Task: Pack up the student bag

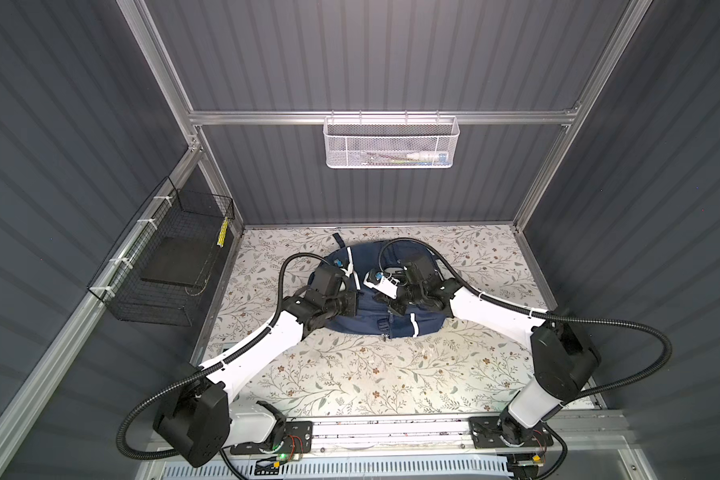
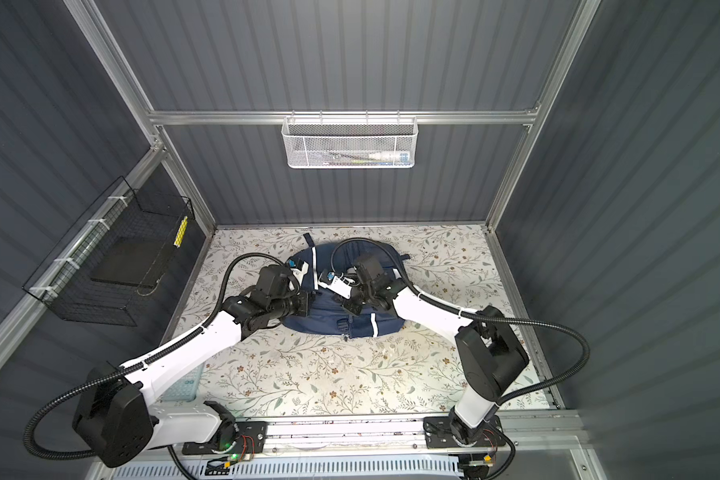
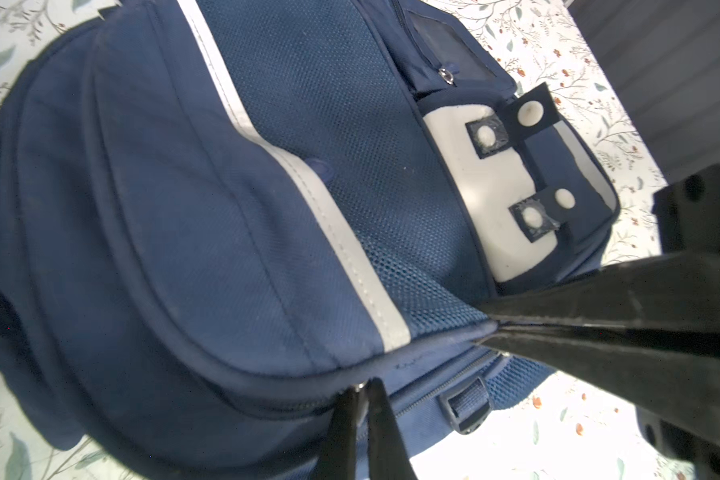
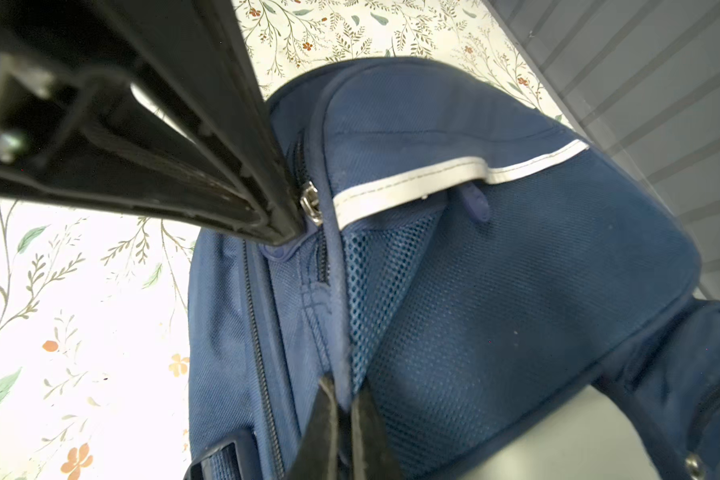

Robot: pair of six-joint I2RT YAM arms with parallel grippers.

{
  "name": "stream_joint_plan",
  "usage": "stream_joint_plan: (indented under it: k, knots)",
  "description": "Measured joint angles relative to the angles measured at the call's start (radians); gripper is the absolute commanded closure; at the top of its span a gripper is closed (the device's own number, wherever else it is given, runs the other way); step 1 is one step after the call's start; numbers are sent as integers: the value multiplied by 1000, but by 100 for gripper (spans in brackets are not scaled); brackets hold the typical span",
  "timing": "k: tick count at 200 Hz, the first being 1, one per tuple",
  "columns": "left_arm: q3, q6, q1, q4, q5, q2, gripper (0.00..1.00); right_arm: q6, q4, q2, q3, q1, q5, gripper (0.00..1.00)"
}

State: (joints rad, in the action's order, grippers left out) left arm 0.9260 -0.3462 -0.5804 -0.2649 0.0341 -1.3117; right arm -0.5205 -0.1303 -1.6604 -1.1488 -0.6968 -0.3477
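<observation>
1. The student bag (image 1: 371,324) lies flat toward the back of the tabletop (image 1: 350,374). Its zips look shut, so I judge nothing is packed yet.
2. The left gripper (image 3: 363,390) is pinched on a zip pull (image 4: 277,251). The right gripper (image 4: 345,384) clamps the piped seam (image 4: 337,316) nearby (bracing, probably).
3. Remaining: open it, then load items from the white mesh basket (image 1: 341,145) and the black wire basket (image 1: 150,307).

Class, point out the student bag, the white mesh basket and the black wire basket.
student bag (image 1: 366,326), in a top view, navy fabric at its near end.
white mesh basket (image 1: 350,145), in a top view, front mesh wall.
black wire basket (image 1: 150,305), in a top view, front wire wall.
</observation>
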Motion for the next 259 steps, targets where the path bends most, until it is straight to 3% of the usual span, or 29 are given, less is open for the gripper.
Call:
stream_joint_plan:
  k: [30, 50, 73, 83, 99, 118, 147, 210, 225, 259]
  knots:
    - [-44, -1, 8, 36, 8, 3, 81, 10, -18, -10, -8, -8, 5, 100]
    - [-68, -6, -10, 65, -6, 5, 69, 20, -20, -15, -9, -10, 3, 100]
    - [-71, -24, -79, 80, -102, -5, 51, 31, -28, -15, -9, -11, 4, 100]
    - [-72, -30, -107, 87, -145, -15, 50, 38, -28, -16, -9, -11, 4, 100]
    - [-72, -50, -136, 94, -211, -28, 63, 48, -28, -17, -9, -11, 3, 100]
    - [-72, -72, -147, 85, -291, -40, 92, 57, -28, -17, -9, -13, 5, 100]
    - [-60, -75, -151, 53, -309, -39, 97, 65, -27, -17, -9, -16, 13, 100]
    - [20, -66, 10, -98, -11, -20, 100, 75, 28, -17, 14, -40, 25, 100]
    - [42, -67, 41, -135, 72, -21, 89, 76, 32, -17, 20, -41, 21, 100]
    - [66, -115, 100, -138, 241, -29, 84, 91, 38, -17, 35, -38, 24, 100]
